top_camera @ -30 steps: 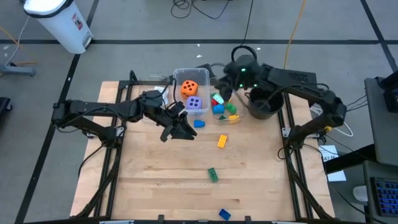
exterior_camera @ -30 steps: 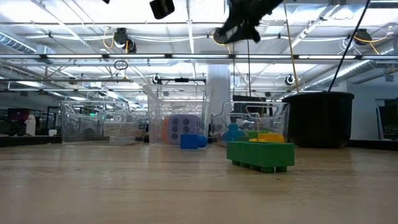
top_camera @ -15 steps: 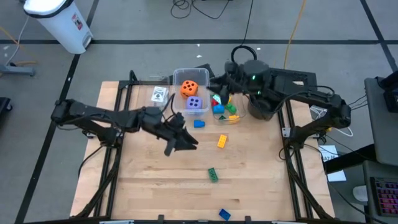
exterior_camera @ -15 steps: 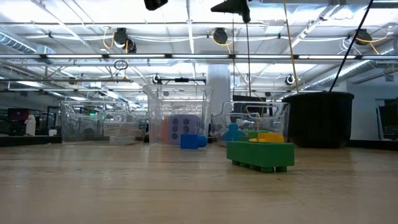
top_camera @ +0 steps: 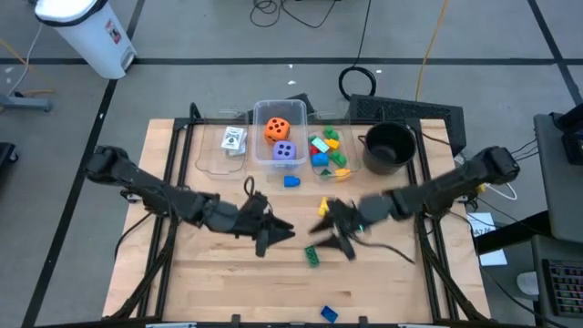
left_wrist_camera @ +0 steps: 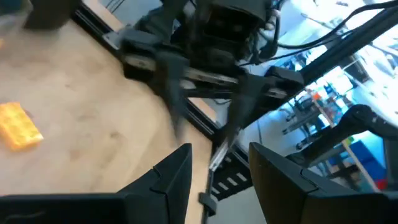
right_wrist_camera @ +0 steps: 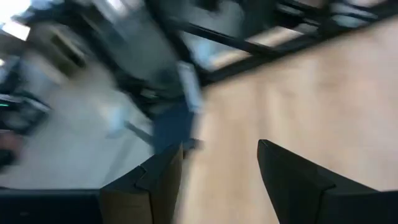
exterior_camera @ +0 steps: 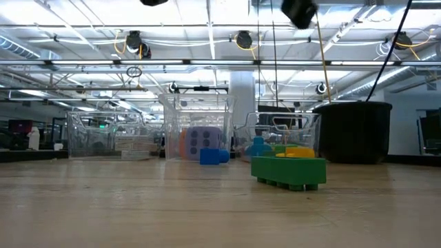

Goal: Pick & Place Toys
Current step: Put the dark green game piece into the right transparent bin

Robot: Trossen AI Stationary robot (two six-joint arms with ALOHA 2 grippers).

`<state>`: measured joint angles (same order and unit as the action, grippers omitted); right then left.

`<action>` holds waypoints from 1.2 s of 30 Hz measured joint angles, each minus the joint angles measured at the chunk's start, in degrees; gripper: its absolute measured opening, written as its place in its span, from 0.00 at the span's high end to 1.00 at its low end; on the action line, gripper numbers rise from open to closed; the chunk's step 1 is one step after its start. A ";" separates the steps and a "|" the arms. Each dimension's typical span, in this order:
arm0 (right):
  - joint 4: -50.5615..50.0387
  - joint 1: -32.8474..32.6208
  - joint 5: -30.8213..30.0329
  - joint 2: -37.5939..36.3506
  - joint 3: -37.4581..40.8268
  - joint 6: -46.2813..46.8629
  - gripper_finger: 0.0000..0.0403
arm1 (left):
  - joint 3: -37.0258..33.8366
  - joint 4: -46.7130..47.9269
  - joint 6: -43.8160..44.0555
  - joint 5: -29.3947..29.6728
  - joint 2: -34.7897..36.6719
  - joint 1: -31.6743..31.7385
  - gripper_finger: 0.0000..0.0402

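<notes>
Both arms high over the table (top_camera: 228, 273) centre, grippers facing each other from 9 and 3 o'clock.

Left gripper (top_camera: 273, 233): fingers (left_wrist_camera: 171, 180) parted by a clear gap, nothing between them. It hangs just at 9 o'clock of the green brick (top_camera: 311, 256), apart from it.

Right gripper (top_camera: 335, 235): fingers (right_wrist_camera: 155, 183) spread wide, empty. It hovers just at 1 o'clock of the green brick, near the yellow brick (top_camera: 325, 206), which lies loose on the wood.

Loose toys: blue brick (top_camera: 291, 180) at 6 o'clock of the middle bin (top_camera: 260, 111); second blue brick (top_camera: 329, 314) at the table's near edge.

Binned toys: orange die (top_camera: 278, 128) and purple die (top_camera: 285, 152) in the middle clear bin; mixed coloured bricks (top_camera: 326, 150) in the bin at its 3 o'clock; cards (top_camera: 234, 138) in the bin at its 9 o'clock.

Black pot (top_camera: 387, 146) at 3 o'clock of the bins.

Low view: green brick (exterior_camera: 288, 169) foremost, flat on the wood, touched by nothing.
</notes>
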<state>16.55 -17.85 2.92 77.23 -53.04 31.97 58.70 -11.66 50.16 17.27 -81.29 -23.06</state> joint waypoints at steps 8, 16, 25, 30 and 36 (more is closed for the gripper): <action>12.37 -15.88 -18.09 0.72 8.21 1.90 0.50 | 0.00 -13.95 4.52 5.73 -10.23 -6.29 0.60; 6.53 -24.00 -30.66 3.14 6.33 2.54 0.50 | -0.02 -24.98 9.37 7.07 -19.03 -8.63 0.60; 0.05 -24.98 -35.33 17.81 -4.40 8.75 0.50 | -0.02 -26.25 7.79 12.77 -19.09 -9.86 0.60; -12.35 -23.45 -41.54 26.23 -10.99 20.35 0.50 | 0.00 -26.21 8.66 12.52 -19.07 -10.12 0.60; -22.25 -19.61 -41.79 32.24 -14.94 31.59 0.50 | 0.00 -25.81 8.87 12.29 -19.04 -10.79 0.60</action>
<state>-5.70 -37.46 -38.87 109.47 -67.99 63.56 58.70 -37.47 59.02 29.57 -100.33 -33.85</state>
